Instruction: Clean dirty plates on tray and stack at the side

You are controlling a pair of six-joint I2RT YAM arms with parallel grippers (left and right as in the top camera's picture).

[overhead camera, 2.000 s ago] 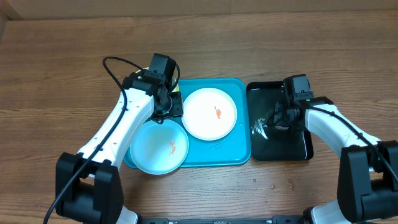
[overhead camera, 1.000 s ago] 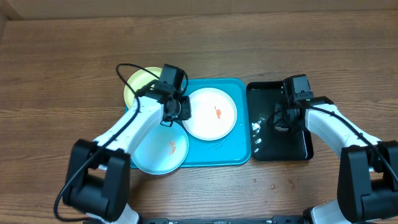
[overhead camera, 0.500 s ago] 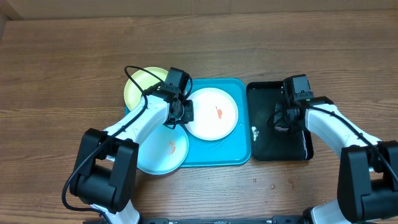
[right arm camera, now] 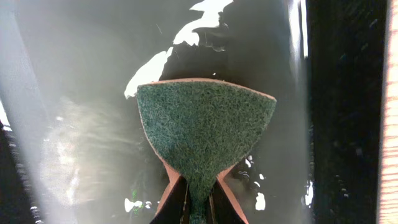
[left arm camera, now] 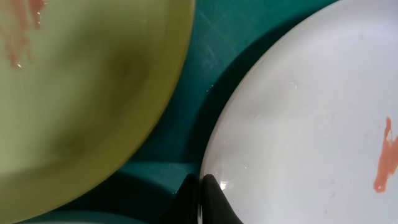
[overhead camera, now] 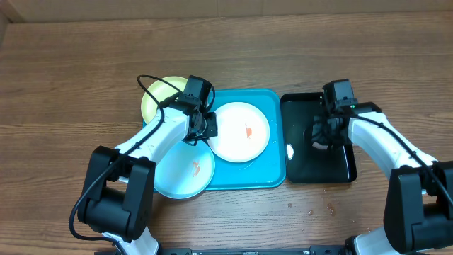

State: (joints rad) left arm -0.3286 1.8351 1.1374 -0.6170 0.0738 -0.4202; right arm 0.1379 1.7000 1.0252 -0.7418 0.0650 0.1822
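The white plate (overhead camera: 241,132) lies on the turquoise tray (overhead camera: 273,177) with an orange-red smear at its middle. My left gripper (overhead camera: 206,128) is shut on its left rim; the left wrist view shows the jaws (left arm camera: 200,186) pinching the rim of the white plate (left arm camera: 311,124). The yellow-green plate (overhead camera: 158,96) sits at the tray's back left corner, smeared (left arm camera: 74,93). The light blue plate (overhead camera: 180,171), also smeared, overhangs the tray's front left. My right gripper (overhead camera: 322,136) is shut on a green sponge (right arm camera: 205,124).
A black tray (overhead camera: 341,167) holding water stands right of the turquoise tray; the sponge hangs just over its wet bottom (right arm camera: 74,93). Bare turquoise tray floor (left arm camera: 199,81) shows between the yellow-green and white plates. Wooden tabletop surrounds both trays.
My left gripper moved right from over the yellow-green plate to the white plate's left rim and closed on it. The yellow-green plate is now uncovered. The right gripper shifted slightly over the black tray.
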